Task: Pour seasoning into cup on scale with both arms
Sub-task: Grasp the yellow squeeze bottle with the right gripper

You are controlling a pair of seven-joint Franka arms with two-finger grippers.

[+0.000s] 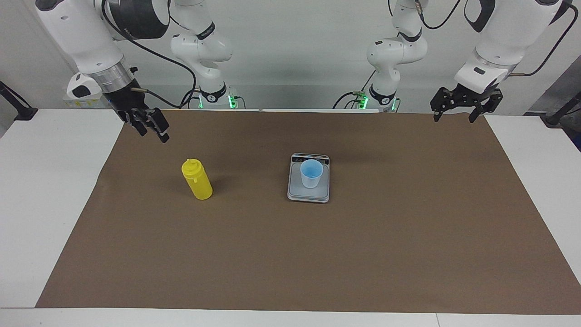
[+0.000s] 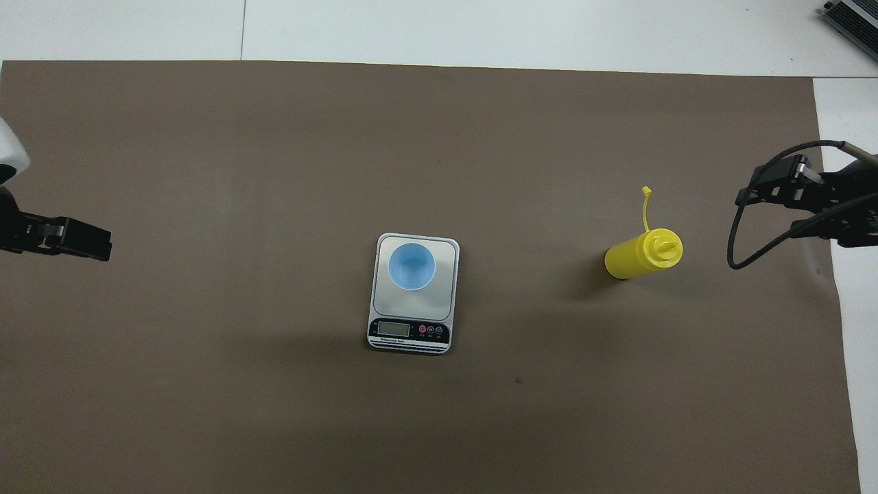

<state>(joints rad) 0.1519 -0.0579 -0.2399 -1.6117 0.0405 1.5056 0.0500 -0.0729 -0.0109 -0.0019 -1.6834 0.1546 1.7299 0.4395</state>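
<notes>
The light blue cup stands on the scale at mid surface. The yellow seasoning bottle stands upright toward the right arm's end. The right gripper hangs over the mat edge near the bottle; its fingers are open. The left gripper hovers, fingers spread, holding nothing.

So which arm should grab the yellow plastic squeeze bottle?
Probably the right. The right gripper hangs over the mat near the upright yellow plastic squeeze bottle; the left gripper waits at the other end, past the silver-grey scale.
</notes>
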